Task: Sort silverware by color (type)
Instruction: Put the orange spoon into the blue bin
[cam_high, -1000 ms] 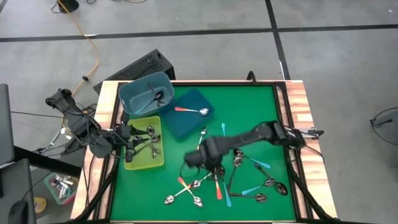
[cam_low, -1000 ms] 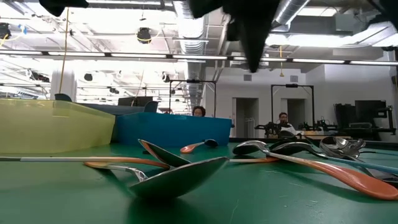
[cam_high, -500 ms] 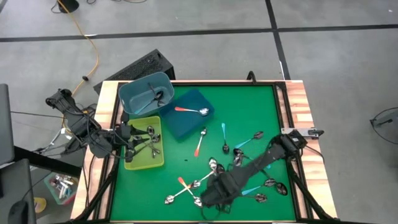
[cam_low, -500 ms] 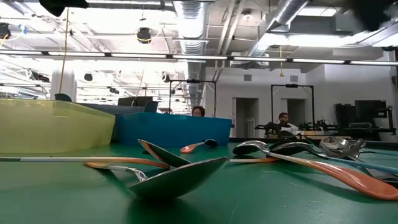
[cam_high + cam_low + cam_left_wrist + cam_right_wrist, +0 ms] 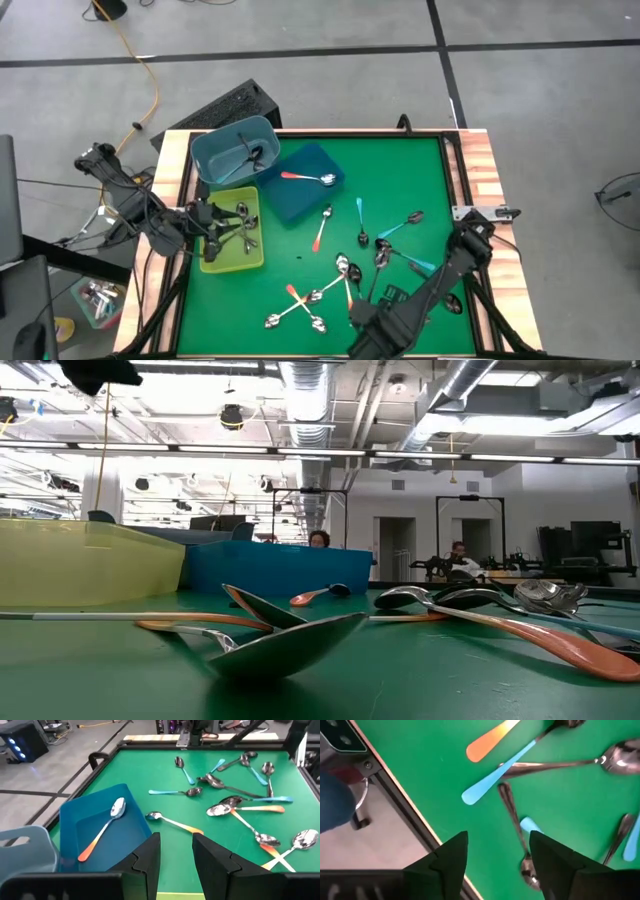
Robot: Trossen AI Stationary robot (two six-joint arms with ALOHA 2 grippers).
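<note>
Small spoons (image 5: 345, 270) with shiny, rounded metal bowls and slim handles in orange-red, light blue or plain dark metal are lying scattered and crossing one another on the green mat (image 5: 400, 175), mostly toward its near edge. Using the dark blue tray (image 5: 305, 190) as the landmark: one orange-handled spoon (image 5: 308, 178) is lying flat inside it. Touching the tray on the far-left side, a rounded grey-blue bin (image 5: 225, 150) is holding a few dark spoons. Just left of the tray, a translucent yellow-green bin (image 5: 232, 262) is holding several metal spoons.

The left gripper (image 5: 203, 223) is hanging over the yellow-green bin, its two dark, blocky fingers (image 5: 150, 857) standing a narrow gap apart with nothing between them. The right gripper (image 5: 365, 322) is hanging well away from the tray, over the mat's near edge, its fingers (image 5: 452, 852) spread wide and holding nothing, above a light blue handle (image 5: 495, 777) and a thin dark one.

No readable writing is showing. The far-right part of the mat is lying bare. A wooden border (image 5: 490, 200) is framing the mat.
</note>
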